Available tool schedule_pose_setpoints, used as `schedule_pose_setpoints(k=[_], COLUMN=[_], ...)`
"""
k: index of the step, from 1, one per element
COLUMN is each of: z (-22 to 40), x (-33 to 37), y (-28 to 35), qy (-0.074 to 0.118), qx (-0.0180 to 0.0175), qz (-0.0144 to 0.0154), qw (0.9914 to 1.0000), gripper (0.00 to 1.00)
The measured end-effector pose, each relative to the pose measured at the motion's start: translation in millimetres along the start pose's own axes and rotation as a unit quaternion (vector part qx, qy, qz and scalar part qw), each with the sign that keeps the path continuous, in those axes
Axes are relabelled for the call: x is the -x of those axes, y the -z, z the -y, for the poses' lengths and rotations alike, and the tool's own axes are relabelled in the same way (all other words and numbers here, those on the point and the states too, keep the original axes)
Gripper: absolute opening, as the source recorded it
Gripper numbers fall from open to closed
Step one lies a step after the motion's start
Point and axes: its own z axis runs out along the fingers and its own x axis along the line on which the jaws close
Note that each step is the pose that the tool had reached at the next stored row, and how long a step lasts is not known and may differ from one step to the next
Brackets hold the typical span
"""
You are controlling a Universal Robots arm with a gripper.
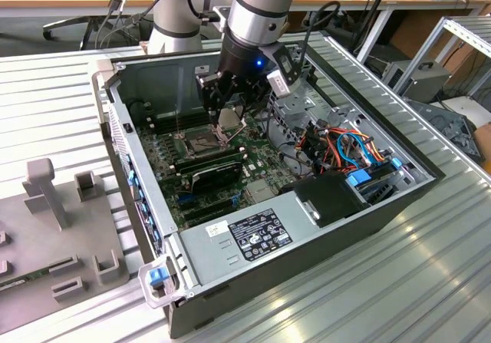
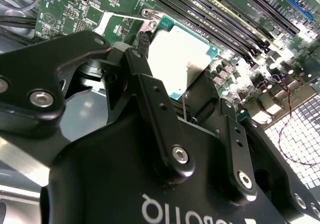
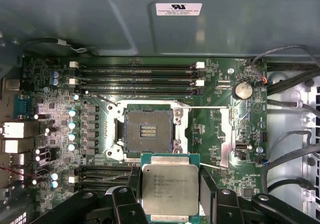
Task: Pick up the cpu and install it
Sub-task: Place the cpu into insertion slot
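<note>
The cpu is a small square chip with a pale silver face on a green edge. It sits clamped between the two black fingers of my gripper, which is shut on it. The chip hangs face up above the green motherboard, just beside the open dark socket and apart from it. The second wrist view shows the cpu as a bright plate beyond the gripper's black links. In the exterior view my gripper reaches down into the computer case over the socket.
The open computer case has metal walls all around the board. Memory slots run along two opposite sides of the socket. A grey power supply and a bundle of coloured cables fill the exterior view's right. A grey fixture stands at the left.
</note>
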Motion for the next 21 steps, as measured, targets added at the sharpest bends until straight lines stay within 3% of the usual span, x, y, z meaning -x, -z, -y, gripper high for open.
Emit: schedule_pose_setpoints(k=[8, 18, 21], z=[0.0, 0.0, 0.0], x=[0.0, 0.0, 0.0], y=[0.0, 0.0, 0.0], qy=[0.018, 0.047, 0.059], qx=[-0.0008, -0.0019, -0.0024], qz=[-0.0009, -0.0023, -0.0029], qw=[0.99983, 0.99890, 0.99828], gripper=[0.55, 0.55, 0.55])
